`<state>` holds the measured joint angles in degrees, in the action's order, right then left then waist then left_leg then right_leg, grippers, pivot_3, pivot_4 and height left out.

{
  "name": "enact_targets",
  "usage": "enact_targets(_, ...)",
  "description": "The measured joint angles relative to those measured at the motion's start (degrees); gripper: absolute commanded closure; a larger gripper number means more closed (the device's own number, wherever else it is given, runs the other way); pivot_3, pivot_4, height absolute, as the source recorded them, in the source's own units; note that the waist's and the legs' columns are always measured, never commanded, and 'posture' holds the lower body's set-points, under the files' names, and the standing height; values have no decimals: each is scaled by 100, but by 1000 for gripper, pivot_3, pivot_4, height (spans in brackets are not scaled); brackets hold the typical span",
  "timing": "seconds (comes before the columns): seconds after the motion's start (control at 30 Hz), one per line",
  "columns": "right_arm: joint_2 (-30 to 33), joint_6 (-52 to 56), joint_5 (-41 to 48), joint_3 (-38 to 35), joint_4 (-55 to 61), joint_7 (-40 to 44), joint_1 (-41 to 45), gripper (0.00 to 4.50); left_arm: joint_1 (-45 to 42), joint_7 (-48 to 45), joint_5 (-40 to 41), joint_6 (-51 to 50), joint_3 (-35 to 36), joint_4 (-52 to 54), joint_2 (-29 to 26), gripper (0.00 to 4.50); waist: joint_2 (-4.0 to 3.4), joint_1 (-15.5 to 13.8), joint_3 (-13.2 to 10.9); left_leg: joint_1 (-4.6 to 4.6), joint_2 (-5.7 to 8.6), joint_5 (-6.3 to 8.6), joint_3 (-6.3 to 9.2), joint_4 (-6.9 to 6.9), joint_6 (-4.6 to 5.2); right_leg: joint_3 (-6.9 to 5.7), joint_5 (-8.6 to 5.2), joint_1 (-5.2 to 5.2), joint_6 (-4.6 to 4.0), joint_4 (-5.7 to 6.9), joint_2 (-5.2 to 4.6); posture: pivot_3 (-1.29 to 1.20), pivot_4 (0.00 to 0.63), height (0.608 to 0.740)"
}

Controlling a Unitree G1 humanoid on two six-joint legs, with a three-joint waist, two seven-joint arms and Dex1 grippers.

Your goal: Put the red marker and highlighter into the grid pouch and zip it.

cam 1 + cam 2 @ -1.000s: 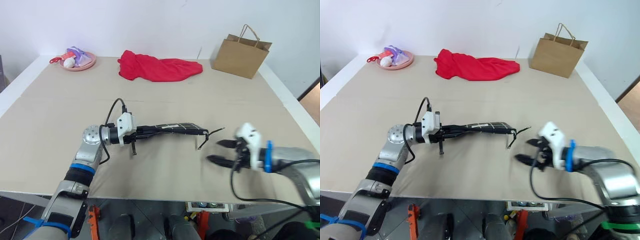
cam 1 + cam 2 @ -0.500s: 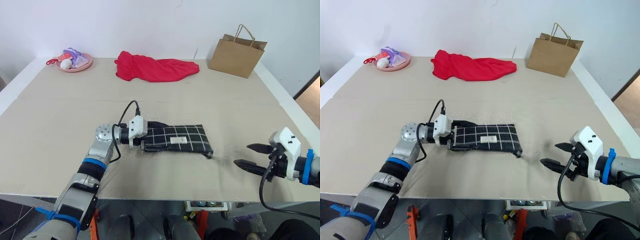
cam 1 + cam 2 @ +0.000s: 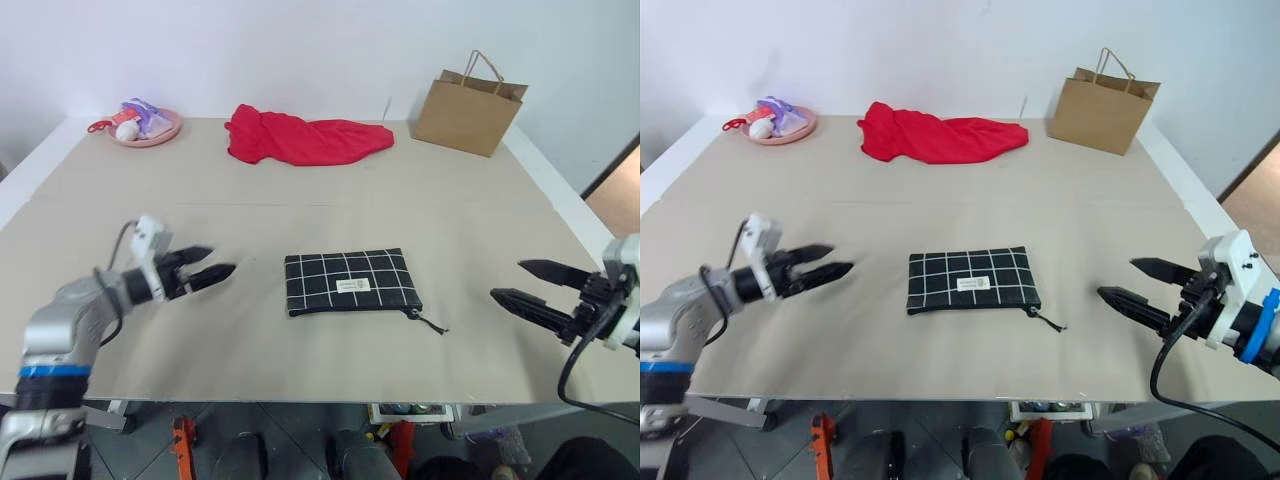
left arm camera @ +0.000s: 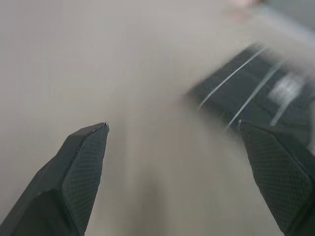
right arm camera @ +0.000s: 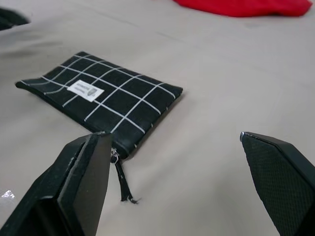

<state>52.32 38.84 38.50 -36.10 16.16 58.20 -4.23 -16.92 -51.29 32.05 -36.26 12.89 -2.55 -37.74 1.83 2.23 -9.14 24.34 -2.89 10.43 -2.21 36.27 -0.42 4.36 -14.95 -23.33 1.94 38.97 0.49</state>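
Grid pouch (image 3: pixel 348 281) lay flat mid-table, no longer held up by left gripper (image 3: pixel 214 268), which had let go, pulled off to the left, fingers spread, empty. Right gripper (image 3: pixel 528 285) spread too, backed further right, well apart from pouch.

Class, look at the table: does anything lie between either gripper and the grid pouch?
Nothing visible does. The grid pouch lies flat on bare table, with the open left gripper and open right gripper apart from it on either side.
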Motion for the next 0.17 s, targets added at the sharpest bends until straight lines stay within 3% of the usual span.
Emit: enact_targets(0.17,2,-4,-14,188,-87,-116,213,0,352,343,202,-228,163,713,25,155,3,-68,-1,-2,14,-2,-19,6,0,-1,-20,4,-24,-1,-48,0,150,740)
